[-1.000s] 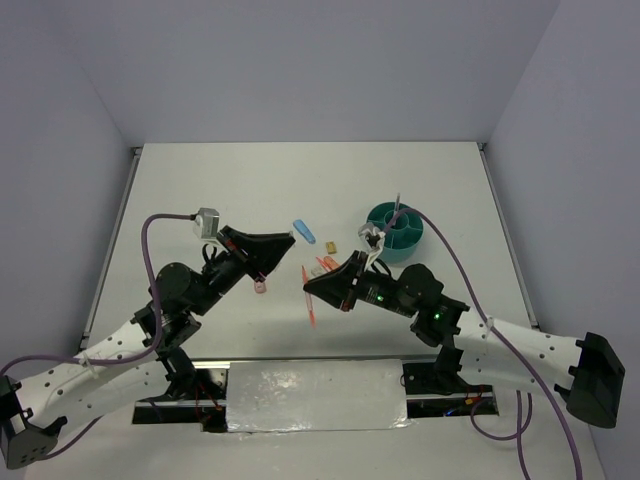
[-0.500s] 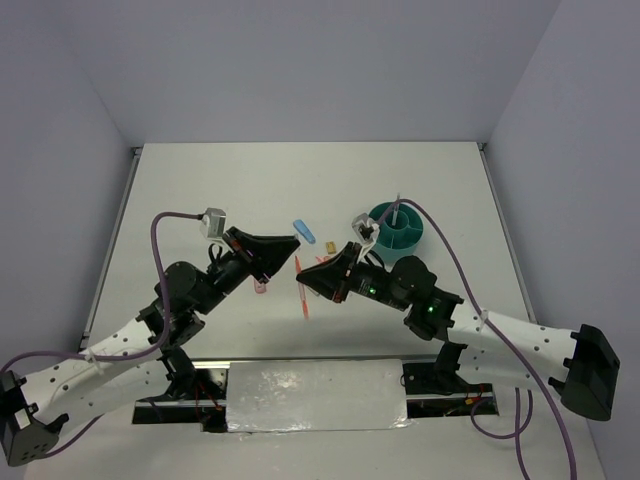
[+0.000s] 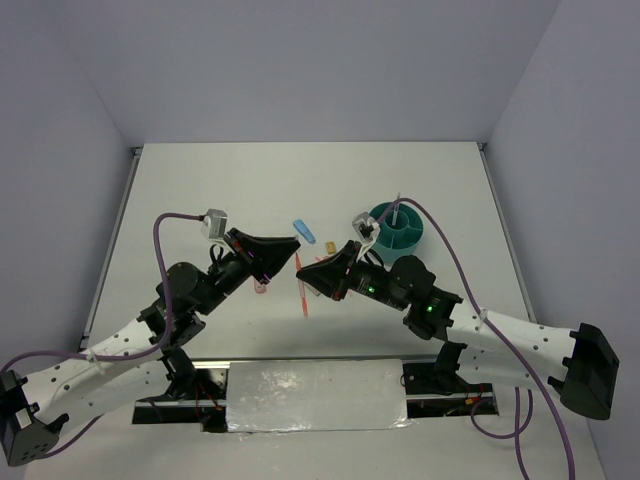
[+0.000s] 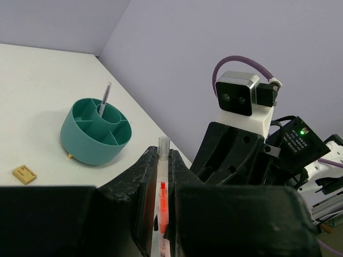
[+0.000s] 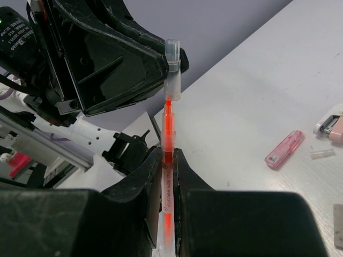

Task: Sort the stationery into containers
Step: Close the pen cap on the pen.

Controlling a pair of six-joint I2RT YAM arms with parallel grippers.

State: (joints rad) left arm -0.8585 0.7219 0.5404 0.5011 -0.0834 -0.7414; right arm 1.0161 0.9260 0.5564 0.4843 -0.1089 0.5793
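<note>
pen (image 5: pixel 168 126): orange-red, clear cap
cup (image 4: pixel 91 144): teal
pen in cup (image 4: pixel 104 96): grey
block (image 4: pixel 24 173): tan
oblong piece (image 5: pixel 284 150): pink
capsule (image 3: pixel 304 231): blue
table (image 4: pixel 32 80): white

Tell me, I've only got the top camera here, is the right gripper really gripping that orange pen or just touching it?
Observer: Gripping it. The right wrist view shows the right gripper with its fingers closed on both sides of the orange pen.
Operator: And the left gripper, does it have it too?
Observer: It looks so. In the left wrist view the left gripper is closed around the same pen, whose clear end sticks out past it.
Operator: Which part of the cup is that grey pen in?
Observer: The grey pen stands leaning in the round middle compartment of the teal cup.
</note>
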